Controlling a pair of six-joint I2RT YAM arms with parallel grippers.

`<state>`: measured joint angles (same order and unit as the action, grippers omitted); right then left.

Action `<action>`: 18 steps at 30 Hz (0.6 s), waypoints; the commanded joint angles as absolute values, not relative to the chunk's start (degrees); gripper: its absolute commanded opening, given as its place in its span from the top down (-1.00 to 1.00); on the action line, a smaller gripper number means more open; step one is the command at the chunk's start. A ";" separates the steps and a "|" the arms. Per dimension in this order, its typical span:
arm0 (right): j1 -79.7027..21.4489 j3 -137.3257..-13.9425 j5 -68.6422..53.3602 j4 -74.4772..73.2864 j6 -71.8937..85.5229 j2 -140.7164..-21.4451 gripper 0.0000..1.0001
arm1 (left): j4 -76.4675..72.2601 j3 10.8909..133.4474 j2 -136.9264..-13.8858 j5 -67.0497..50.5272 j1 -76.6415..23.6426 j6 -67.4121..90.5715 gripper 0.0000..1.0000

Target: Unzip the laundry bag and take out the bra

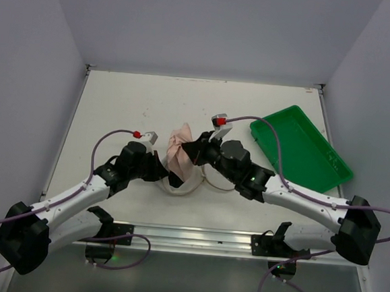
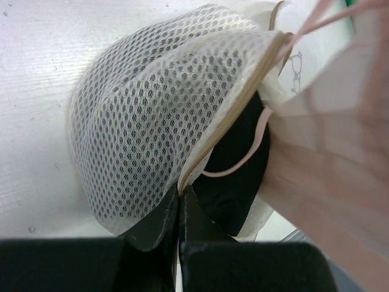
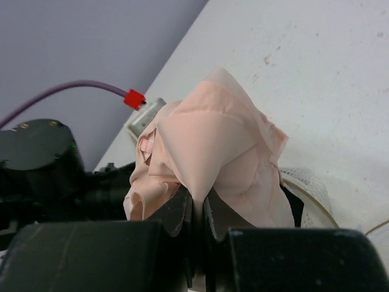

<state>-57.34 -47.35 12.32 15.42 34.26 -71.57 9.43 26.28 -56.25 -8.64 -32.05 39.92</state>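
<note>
White table (image 1: 117, 99) with laundry bag (image 2: 152, 109), grey walls (image 1: 25, 72)

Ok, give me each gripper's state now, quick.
The left gripper is shut on the laundry bag.
The right gripper is shut on the bra.

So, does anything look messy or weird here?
Only the soft pink-beige fabric bra, crumpled in the right pincer: its thin pink strap hangs looped in the mouth of the unzipped round cream-white mesh laundry bag. Nothing looks torn or spilled.
</note>
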 commanded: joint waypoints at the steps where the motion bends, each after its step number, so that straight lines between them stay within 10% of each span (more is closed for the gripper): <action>1: -56.78 -53.08 11.52 13.02 32.17 -67.15 1.00 | 7.56 25.75 -55.90 -7.82 -32.08 40.78 1.00; 18: -37.18 -65.90 7.73 -3.86 20.93 -50.98 1.00 | 7.03 26.37 -57.66 -8.35 -32.08 40.34 1.00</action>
